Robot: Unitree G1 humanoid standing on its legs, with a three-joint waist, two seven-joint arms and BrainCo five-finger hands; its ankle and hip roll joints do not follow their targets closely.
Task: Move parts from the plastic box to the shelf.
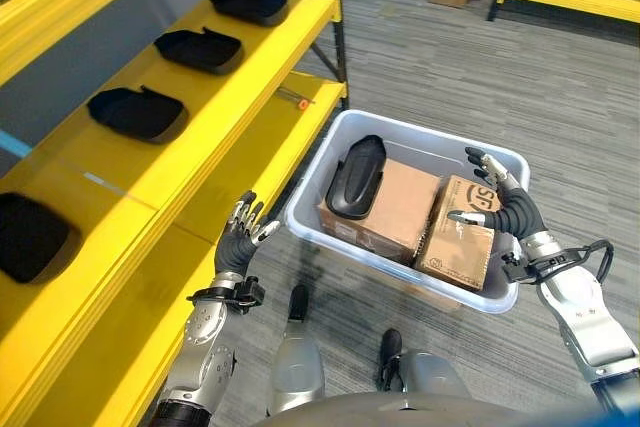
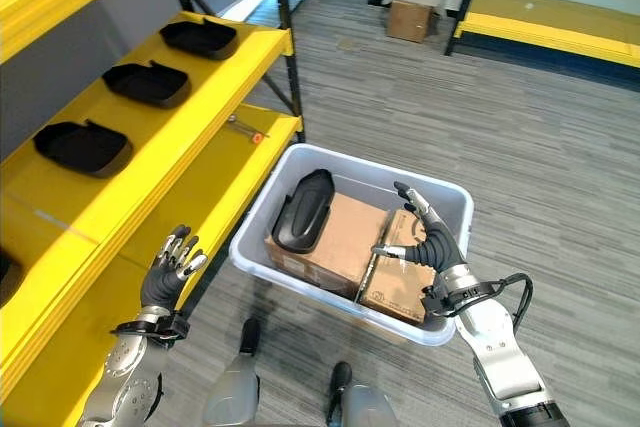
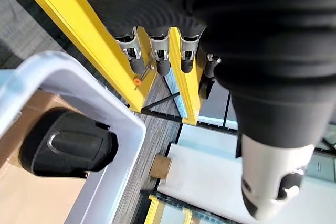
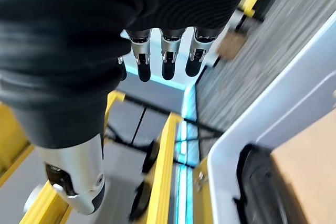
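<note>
One black part (image 1: 355, 176) lies in the plastic box (image 1: 498, 160), resting on a brown carton (image 1: 392, 209) at the box's shelf-side end, its long axis running from the near wall toward the far wall. The right robot hand (image 1: 497, 203) hovers over a smaller carton (image 1: 460, 231) at the opposite end, fingers spread and holding nothing. The left robot hand (image 1: 240, 237) is raised, open and empty, between the box and the yellow shelf (image 1: 200, 107). The part sits between both hands; the right looks nearer and the left is on the shelf side.
</note>
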